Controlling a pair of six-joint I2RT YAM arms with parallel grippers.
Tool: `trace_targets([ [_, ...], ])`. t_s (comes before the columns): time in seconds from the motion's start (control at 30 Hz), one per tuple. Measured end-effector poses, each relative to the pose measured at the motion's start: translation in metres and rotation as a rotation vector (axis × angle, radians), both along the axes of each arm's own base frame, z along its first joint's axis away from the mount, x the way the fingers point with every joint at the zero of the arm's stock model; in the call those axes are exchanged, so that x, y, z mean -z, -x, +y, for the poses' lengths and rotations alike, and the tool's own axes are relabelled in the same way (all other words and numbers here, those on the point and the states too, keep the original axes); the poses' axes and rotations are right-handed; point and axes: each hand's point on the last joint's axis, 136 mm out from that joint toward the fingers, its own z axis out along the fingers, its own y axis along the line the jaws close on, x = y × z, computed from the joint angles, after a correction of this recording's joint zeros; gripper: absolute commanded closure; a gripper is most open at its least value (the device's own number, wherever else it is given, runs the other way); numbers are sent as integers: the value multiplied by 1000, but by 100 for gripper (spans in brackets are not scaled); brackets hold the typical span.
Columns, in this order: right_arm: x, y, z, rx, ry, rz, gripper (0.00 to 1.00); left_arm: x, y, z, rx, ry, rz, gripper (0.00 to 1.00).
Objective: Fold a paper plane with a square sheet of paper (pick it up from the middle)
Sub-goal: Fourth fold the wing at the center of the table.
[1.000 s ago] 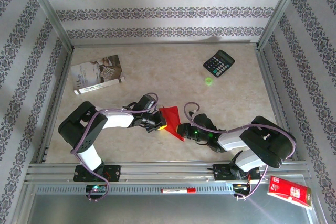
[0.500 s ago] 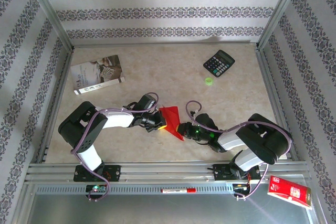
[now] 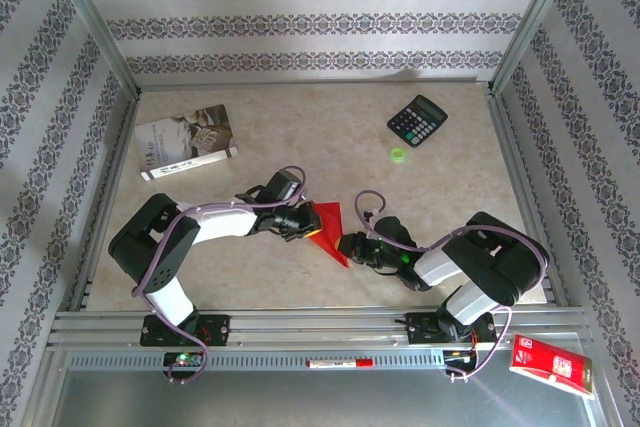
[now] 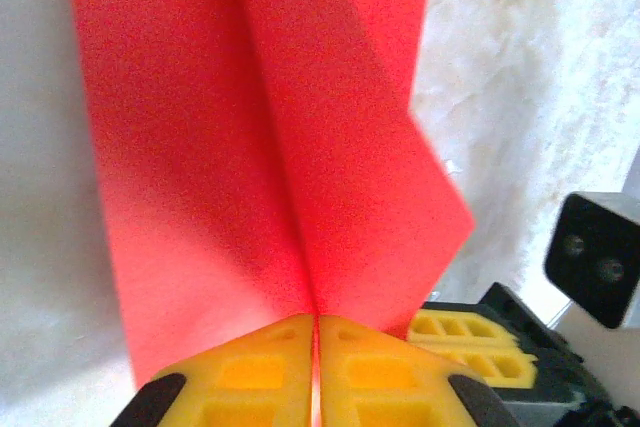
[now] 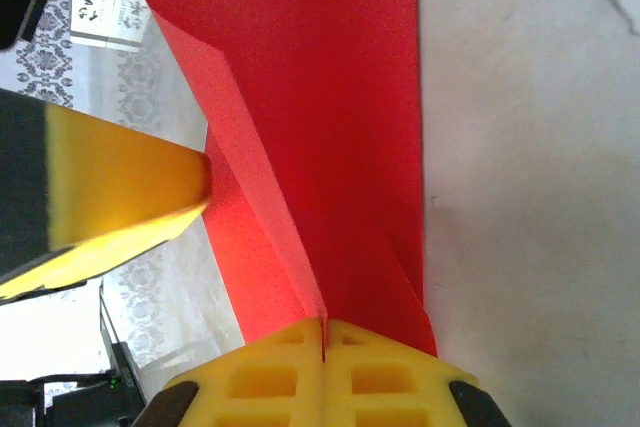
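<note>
The red sheet of paper [image 3: 329, 228] is folded into a pointed shape with a centre crease and is held just above the table between the two arms. My left gripper [image 3: 309, 228] is shut on its left side. In the left wrist view the crease [image 4: 290, 197] runs straight into the closed yellow fingertips [image 4: 250, 372]. My right gripper [image 3: 347, 245] is shut on the paper's lower tip. In the right wrist view the folded layers [image 5: 330, 117] run into its closed fingertips [image 5: 400, 377], and a finger of the left gripper [image 5: 120, 187] touches the paper's left edge.
A black calculator [image 3: 417, 120] and a small green cap [image 3: 398, 154] lie at the back right. A grey-white booklet [image 3: 185, 140] lies at the back left. A glossy red packet [image 3: 552, 364] sits beyond the front rail at the right. Metal frame rails border the table.
My left gripper has shifted slightly up and toward the back, turning at the wrist, still gripping the paper. The right arm has drawn in a little; the paper has barely moved.
</note>
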Motion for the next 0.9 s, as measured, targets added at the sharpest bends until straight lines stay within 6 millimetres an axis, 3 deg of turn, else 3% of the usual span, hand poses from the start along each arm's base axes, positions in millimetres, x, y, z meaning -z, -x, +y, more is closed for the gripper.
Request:
trace_targets([
  [0.23,0,-1,2,0,-16,-2,100,-9,-1,-14,37,25,-19,92],
  [0.9,0,-1,2,-5,-32,-5,98,12,-4,-27,69,18,31,93],
])
